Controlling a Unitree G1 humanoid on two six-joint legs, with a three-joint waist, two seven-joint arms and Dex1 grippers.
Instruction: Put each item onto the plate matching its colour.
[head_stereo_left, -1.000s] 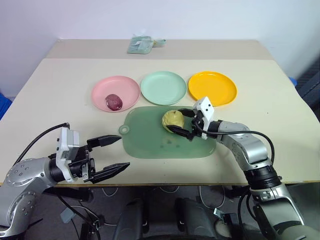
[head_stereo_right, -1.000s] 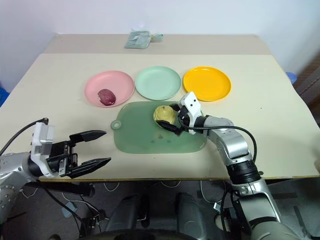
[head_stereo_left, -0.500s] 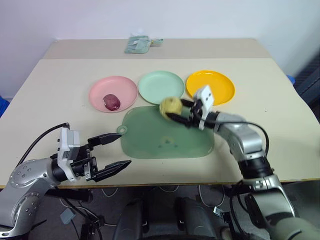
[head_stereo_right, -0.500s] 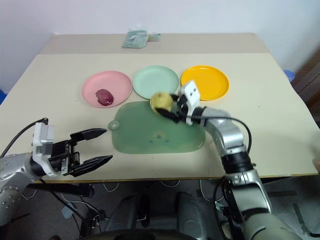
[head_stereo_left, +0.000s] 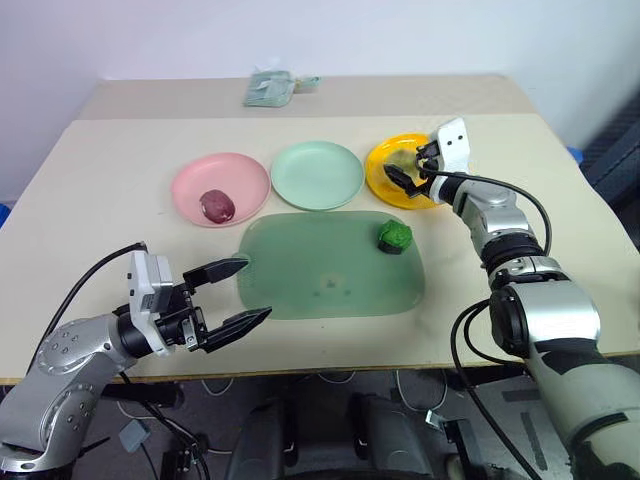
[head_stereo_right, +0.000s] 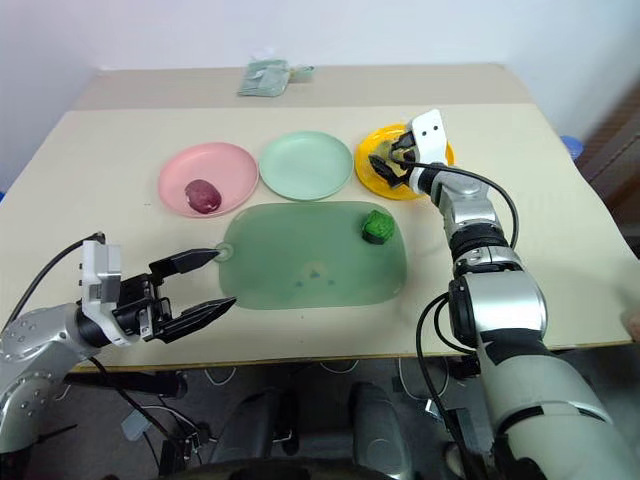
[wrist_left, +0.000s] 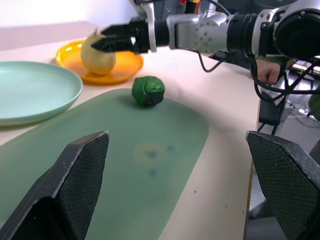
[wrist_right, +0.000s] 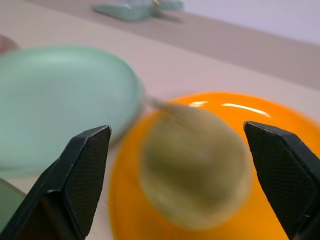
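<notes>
yellow lump (wrist_right: 195, 167) between, seemingly clear of, R gripper (wrist_right: 180, 200) jaws

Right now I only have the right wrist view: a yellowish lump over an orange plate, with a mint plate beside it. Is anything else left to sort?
Observer: Yes. A green lump sits on the big green mat, at its far corner on the robot's right.
Operator: And was there a red one?
Observer: The dark red lump lies on the pink plate, so that one is done.
Operator: What is the other arm up to?
Observer: The left gripper hovers open over the near edge of the table, holding nothing.
</notes>
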